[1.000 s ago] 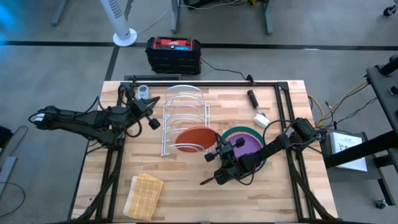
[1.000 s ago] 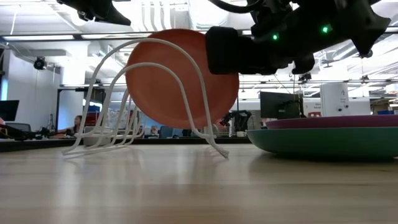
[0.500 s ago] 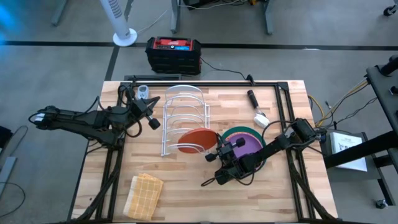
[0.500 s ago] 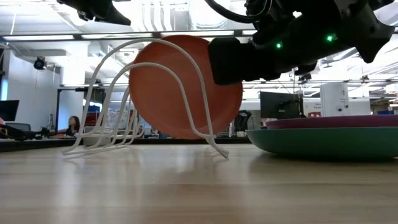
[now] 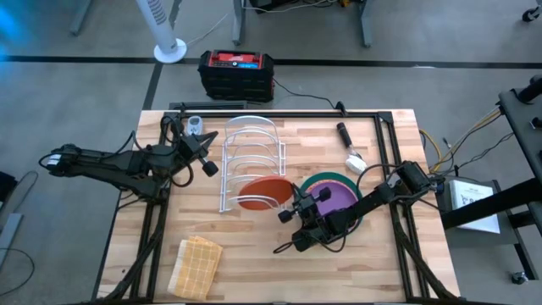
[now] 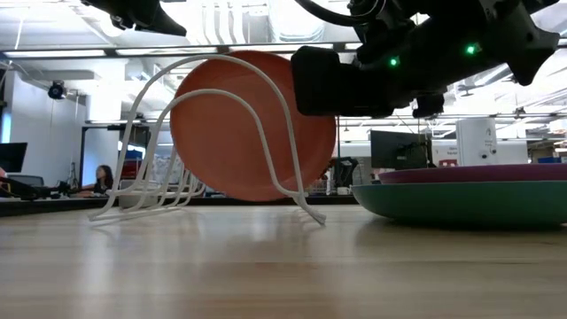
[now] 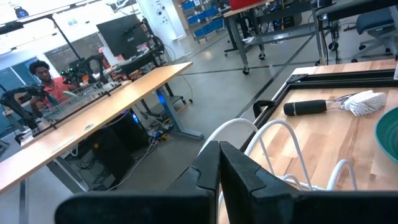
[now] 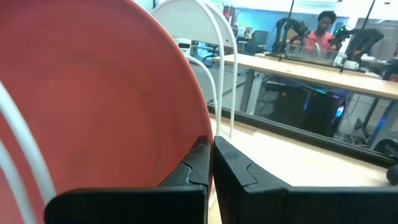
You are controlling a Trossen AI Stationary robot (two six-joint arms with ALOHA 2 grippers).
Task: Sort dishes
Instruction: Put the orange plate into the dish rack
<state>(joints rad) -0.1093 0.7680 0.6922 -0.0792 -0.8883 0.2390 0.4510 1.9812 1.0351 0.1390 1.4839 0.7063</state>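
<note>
Orange plate (image 6: 252, 124) looked rigid, light, likely breakable; right gripper (image 8: 210, 163) jaws pinched its rim. Left gripper (image 7: 219, 163) jaws together, empty.

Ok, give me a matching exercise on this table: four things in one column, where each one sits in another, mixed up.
Things:
1. orange plate
2. purple plate
3. tan woven cloth
4. dish brush

Places:
A. near corner of the table, left arm's side
B. on the teal plate
C. far side of the table, right arm's side
D. in the white wire rack

Pairs: 1-D, 2-B, 3-A, 4-C
</note>
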